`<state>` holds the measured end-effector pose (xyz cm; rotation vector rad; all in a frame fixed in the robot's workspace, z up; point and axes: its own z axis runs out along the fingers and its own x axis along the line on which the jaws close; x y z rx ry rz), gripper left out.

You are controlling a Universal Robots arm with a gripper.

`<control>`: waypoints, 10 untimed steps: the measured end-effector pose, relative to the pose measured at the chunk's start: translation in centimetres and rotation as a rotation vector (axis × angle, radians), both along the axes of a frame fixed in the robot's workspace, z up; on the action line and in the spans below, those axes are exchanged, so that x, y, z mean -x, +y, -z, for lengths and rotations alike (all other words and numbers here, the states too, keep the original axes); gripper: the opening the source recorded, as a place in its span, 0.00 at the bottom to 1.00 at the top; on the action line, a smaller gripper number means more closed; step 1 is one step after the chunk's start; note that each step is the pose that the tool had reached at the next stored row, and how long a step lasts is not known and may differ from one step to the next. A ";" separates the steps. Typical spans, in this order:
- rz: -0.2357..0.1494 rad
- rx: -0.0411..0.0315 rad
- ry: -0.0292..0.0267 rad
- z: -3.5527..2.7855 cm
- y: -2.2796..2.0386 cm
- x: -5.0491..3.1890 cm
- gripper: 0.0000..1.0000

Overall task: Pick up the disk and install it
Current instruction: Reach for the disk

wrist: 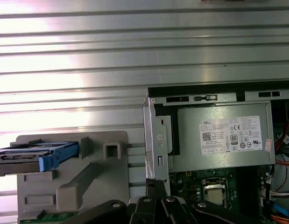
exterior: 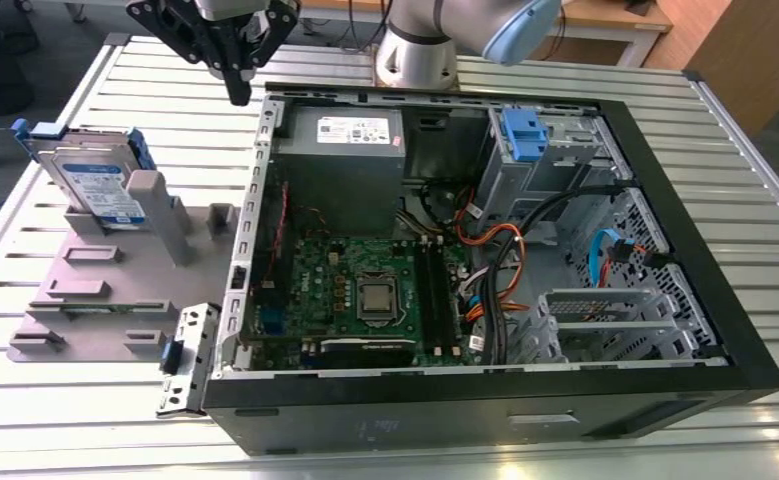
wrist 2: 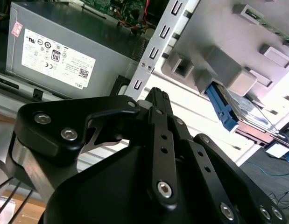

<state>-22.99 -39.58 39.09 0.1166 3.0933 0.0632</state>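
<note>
At the near edge of the bench [exterior: 42, 430], one open computer case [exterior: 496, 405] lies flat. On the exterior view's left beside it, one grey fixture [exterior: 96, 300] holds the one disk [exterior: 102, 190] upright in a slot. Farther back, inside the case, are one power-supply box [exterior: 342, 160] and one other blue carrier [exterior: 524, 135]. Farthest, the one hand [exterior: 238, 92] hangs above the case's corner, closed tight and holding nothing.
</note>
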 end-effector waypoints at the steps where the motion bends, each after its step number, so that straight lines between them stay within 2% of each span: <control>1: 0.000 0.0001 0.0001 0.00 0.00 0.09 0.11; 10: 0.000 0.0000 0.0001 0.02 0.00 1.16 0.11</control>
